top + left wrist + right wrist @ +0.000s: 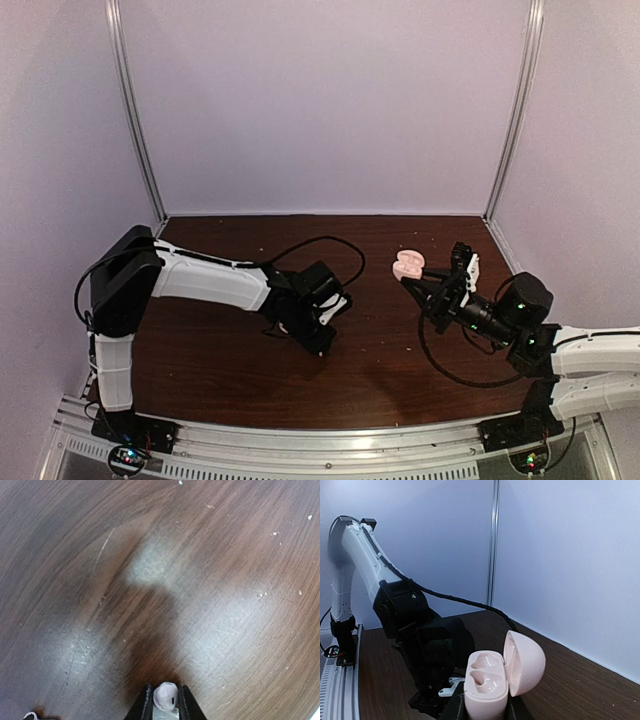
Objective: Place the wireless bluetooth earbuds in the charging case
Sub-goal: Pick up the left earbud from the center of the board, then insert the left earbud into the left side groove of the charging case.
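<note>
A white earbud (165, 696) sits low on the bench (210, 580), pinched between the narrowed fingers of the left claw (165, 707). The pink case (487, 680), lid open and wells facing up, is clamped in the right claw (487, 711), raised well off to the left claw's right. No writing is readable.

White earbud (166, 696): tiny, glossy, rounded, wedged between left jaws, touching both, close to dark wood counter (200, 580). Charging case (485, 685): pale pink, egg-shaped, upright, lid swung open sideways, two moulded wells empty, clamped between right jaws, raised off counter
</note>
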`<act>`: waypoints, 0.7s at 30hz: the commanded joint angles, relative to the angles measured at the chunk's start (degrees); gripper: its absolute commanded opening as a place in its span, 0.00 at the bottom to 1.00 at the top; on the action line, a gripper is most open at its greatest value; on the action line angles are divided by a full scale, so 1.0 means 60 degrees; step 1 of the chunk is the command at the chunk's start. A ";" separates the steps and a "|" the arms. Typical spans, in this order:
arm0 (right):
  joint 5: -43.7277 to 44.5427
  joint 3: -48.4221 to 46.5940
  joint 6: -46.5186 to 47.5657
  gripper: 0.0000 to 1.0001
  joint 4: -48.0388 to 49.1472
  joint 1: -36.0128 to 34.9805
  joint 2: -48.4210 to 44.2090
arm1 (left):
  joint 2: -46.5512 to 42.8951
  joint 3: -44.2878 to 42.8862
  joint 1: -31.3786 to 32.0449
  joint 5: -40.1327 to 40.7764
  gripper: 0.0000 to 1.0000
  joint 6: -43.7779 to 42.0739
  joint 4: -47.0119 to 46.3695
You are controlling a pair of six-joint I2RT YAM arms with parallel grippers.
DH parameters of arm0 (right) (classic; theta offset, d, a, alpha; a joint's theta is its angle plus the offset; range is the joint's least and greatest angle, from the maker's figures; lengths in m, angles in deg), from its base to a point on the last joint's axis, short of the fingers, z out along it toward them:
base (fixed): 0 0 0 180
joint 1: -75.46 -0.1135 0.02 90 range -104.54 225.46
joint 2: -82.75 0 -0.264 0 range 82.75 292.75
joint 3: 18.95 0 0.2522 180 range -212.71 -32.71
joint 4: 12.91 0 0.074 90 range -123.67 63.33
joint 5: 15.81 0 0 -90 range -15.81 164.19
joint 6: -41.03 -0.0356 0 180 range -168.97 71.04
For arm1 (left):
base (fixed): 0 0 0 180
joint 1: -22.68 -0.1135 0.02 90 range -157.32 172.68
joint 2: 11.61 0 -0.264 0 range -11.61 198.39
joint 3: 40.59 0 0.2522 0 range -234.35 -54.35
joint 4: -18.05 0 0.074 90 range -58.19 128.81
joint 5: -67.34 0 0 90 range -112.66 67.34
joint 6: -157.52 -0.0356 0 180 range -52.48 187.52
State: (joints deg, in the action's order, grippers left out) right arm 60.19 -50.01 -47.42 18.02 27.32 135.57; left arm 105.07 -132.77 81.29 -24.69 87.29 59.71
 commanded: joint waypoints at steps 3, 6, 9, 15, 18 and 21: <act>0.0199 0.0027 -0.0068 0.00 0.0067 0.0040 -0.0127 | -0.0728 0.0455 0.0046 0.0191 0.18 -0.0191 -0.0885; 0.0222 0.0031 -0.0080 0.00 0.0067 0.0040 -0.0133 | -0.1042 0.0655 0.0042 0.0616 0.16 -0.0237 -0.1201; 0.0230 0.0041 -0.0080 0.00 0.0068 0.0040 -0.0131 | -0.1458 0.0920 0.0046 0.0833 0.15 -0.0300 -0.1592; 0.0143 0.0190 -0.0147 0.00 0.0539 0.0040 -0.0050 | -0.3024 0.1587 0.0044 0.1479 0.15 -0.0750 -0.2877; -0.0113 0.0198 -0.0118 0.00 0.1028 0.0044 0.0211 | -0.4144 0.2146 0.0039 0.1631 0.15 -0.1338 -0.4239; -0.0625 0.0051 -0.0032 0.00 0.1581 0.0040 0.0727 | -0.5246 0.2707 0.0041 0.1571 0.16 -0.2047 -0.5689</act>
State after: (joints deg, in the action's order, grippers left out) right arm 59.99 -49.58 -47.66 21.43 27.32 136.86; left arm 81.78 -119.85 81.29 -16.82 81.67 41.77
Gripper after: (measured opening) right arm 0.203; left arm 0.158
